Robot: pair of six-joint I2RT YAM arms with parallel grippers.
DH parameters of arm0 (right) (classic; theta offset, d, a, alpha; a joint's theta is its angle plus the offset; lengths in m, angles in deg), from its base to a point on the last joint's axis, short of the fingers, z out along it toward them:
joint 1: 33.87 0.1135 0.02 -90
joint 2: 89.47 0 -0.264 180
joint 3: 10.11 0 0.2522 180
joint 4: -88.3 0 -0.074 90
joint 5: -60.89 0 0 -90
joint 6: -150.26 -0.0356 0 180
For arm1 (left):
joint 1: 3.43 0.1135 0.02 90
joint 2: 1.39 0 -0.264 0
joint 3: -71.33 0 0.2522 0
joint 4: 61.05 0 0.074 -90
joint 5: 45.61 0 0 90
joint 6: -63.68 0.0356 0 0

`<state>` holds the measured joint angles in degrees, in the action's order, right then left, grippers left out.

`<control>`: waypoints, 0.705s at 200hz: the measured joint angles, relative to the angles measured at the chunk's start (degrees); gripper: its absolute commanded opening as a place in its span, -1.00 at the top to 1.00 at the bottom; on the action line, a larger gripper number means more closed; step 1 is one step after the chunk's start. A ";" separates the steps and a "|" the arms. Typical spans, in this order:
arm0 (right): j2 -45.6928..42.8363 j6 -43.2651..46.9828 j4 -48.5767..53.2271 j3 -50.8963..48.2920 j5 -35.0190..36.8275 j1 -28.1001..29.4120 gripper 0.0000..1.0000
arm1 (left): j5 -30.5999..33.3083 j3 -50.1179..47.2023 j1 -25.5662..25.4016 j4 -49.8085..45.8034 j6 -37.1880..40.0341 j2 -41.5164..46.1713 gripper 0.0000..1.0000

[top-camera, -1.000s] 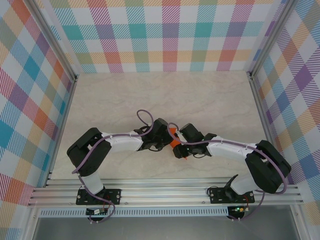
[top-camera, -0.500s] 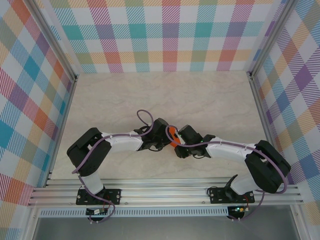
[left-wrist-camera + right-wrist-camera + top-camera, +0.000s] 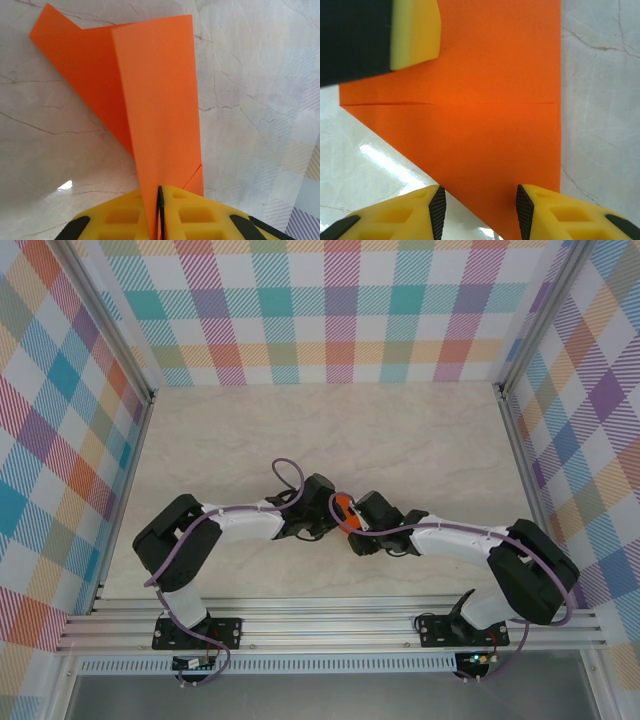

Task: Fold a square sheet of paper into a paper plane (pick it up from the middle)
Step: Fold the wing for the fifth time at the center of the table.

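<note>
On the marbled desk (image 3: 400,440) I see my left arm (image 3: 240,525) and right arm (image 3: 450,535) meeting near the middle, the folded orange sheet of paper (image 3: 155,110) between them. My left tool (image 3: 160,192) is pinched tight on the sheet's narrow end; my right tool (image 3: 480,200) stands part-open, fingers apart over the wide end

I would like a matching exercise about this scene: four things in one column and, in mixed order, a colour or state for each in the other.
Things:
1. left tool
2. right tool
3. orange paper
4. table

States:
a. pale marble pattern
b. jaws apart
c. folded, with creases
d. shut on the orange paper

Pairs: 1-d, 2-b, 3-c, 4-a
</note>
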<state>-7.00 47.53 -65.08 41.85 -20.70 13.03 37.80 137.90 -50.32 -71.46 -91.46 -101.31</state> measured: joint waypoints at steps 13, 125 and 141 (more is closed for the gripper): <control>0.22 0.35 0.00 0.02 0.33 0.04 0.17 | -0.59 0.00 0.35 0.00 0.04 0.00 0.76; 1.07 2.89 0.04 1.36 4.28 0.11 0.09 | -4.98 2.80 2.19 -0.42 2.99 -0.92 0.76; 1.07 3.19 0.04 1.38 4.50 0.11 0.12 | -5.64 3.21 2.67 -0.70 3.50 -1.09 0.76</control>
<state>-5.93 50.72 -65.04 43.23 -16.20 13.14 32.16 141.12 -47.66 -72.16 -87.97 -102.40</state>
